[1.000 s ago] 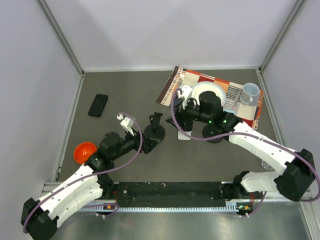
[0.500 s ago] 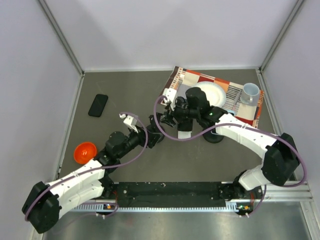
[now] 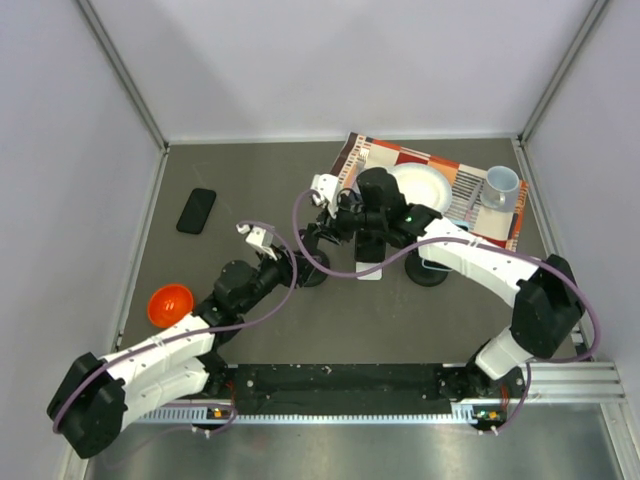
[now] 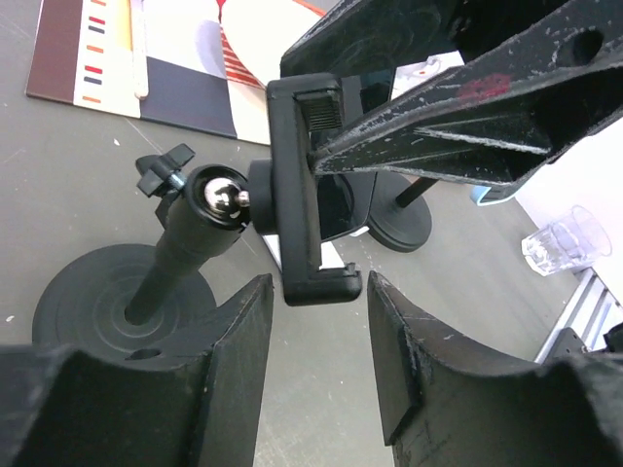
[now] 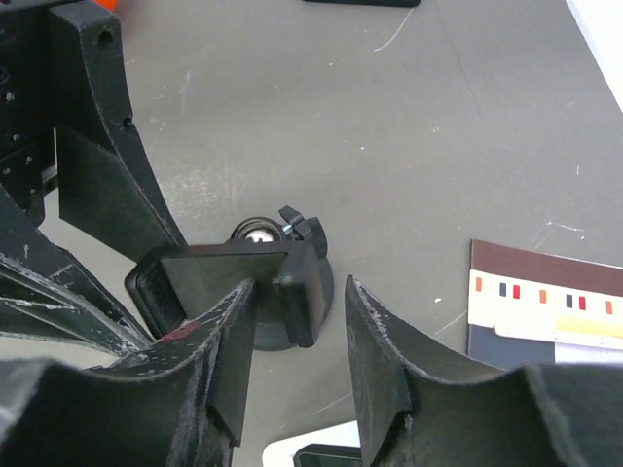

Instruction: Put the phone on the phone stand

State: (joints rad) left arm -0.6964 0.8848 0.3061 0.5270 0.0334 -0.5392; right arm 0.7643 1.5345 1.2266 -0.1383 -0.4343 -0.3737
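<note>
The black phone point(image 3: 196, 210) lies flat at the table's left, far from both arms. A white object is mostly hidden under my right arm; its white edge point(image 4: 331, 255) shows behind a black clamp. Both grippers are at the phone stand, a black pole holder point(image 3: 310, 268) with a round base and a ball-joint clamp point(image 4: 297, 185). My left gripper point(image 4: 318, 321) is open, its fingertips on either side of the clamp's lower end. My right gripper point(image 5: 300, 321) is open and straddles the clamp's other end point(image 5: 297, 292), with a gap at one finger.
A patterned mat point(image 3: 455, 200) at the back right carries a white plate point(image 3: 425, 182) and a cup point(image 3: 501, 186). A second black round base point(image 3: 430, 272) stands under my right arm. An orange bowl point(image 3: 170, 303) sits at the left. A small glass point(image 4: 555, 241) stands near the rail.
My right gripper has swung left from the plate to the black clamp. My left gripper has pushed forward to the same clamp. Both pairs of jaws have narrowed.
</note>
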